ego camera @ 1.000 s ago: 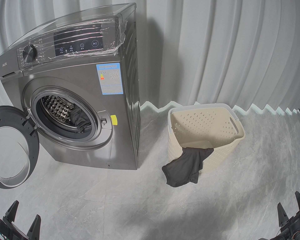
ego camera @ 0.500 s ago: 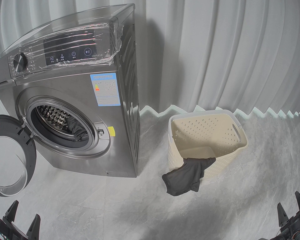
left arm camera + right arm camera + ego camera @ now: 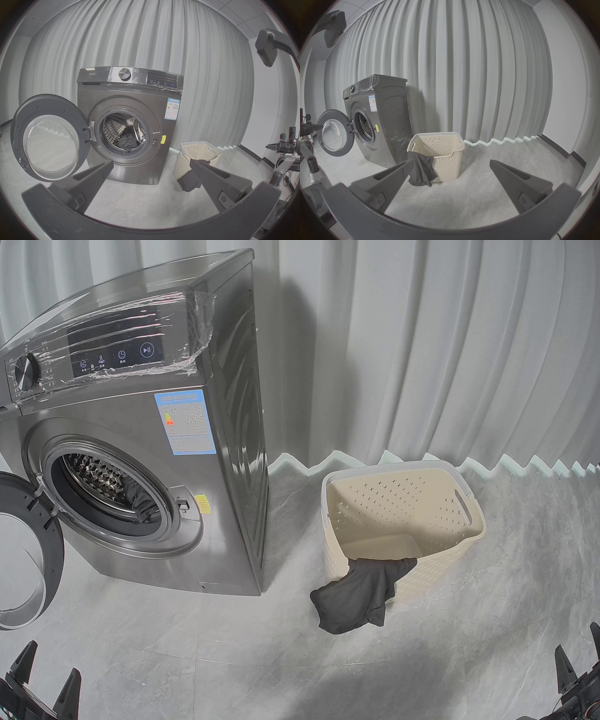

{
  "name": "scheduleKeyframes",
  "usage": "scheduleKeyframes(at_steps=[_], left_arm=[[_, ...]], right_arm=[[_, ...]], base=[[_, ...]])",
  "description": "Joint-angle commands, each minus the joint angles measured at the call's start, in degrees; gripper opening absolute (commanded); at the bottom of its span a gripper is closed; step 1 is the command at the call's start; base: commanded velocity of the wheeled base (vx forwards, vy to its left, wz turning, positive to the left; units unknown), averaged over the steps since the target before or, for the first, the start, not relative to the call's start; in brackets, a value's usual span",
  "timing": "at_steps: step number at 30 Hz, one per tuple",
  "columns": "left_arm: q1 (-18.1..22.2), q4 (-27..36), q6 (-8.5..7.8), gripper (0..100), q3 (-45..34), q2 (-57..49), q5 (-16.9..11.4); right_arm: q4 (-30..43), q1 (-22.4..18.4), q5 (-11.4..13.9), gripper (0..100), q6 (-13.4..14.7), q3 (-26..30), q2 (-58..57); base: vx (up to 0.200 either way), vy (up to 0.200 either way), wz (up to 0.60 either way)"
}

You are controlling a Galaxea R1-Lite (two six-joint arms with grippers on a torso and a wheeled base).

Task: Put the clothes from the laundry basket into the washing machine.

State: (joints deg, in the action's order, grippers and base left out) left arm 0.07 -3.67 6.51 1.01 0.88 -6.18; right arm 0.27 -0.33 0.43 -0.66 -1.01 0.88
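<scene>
A grey washing machine [image 3: 144, 427] stands at the left with its round door [image 3: 25, 552] swung wide; a dark garment [image 3: 140, 502] lies inside the drum [image 3: 125, 142]. To its right sits the cream laundry basket [image 3: 400, 521], with a dark grey garment [image 3: 356, 599] draped over its near rim down to the floor [image 3: 420, 170]. My left gripper [image 3: 45, 671] is open low at the near left, far from the machine. My right gripper [image 3: 578, 655] is open at the near right, well short of the basket [image 3: 437, 151].
White pleated curtains [image 3: 437, 346] hang behind the machine and basket. Grey marbled floor [image 3: 250, 652] stretches between me and both. My own other arm shows at the side of each wrist picture.
The whole head picture has shifted: machine and basket now sit lower and further left, so the camera moved. Both grippers keep their places at the picture's lower corners.
</scene>
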Motion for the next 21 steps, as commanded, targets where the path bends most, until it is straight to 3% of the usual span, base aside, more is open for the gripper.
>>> scheduleKeyframes(at_steps=[1, 13, 19, 21], left_arm=[[0.0, 0.0, 0.08, 100, -0.9, -0.9, 0.0], [0.0, 0.0, -0.27, 100, -0.9, -0.9, -0.5], [0.0, 0.0, -0.09, 100, -0.9, -0.9, -0.4], [0.0, 0.0, -0.09, 100, -0.9, -0.9, -0.4]], right_arm=[[0.0, 0.0, 0.0, 100, 0.0, 1.0, -0.9], [0.0, 0.0, 0.0, 100, 0.0, 1.0, -0.9], [-0.1, -0.1, 1.6, 100, -0.6, 1.0, -0.9], [-0.4, 0.0, 2.4, 100, -1.0, 0.9, -0.9]], base=[[0.000, 0.000, 0.00], [0.000, -0.200, 0.00], [0.000, 0.000, 0.00], [0.200, 0.000, 0.00]])
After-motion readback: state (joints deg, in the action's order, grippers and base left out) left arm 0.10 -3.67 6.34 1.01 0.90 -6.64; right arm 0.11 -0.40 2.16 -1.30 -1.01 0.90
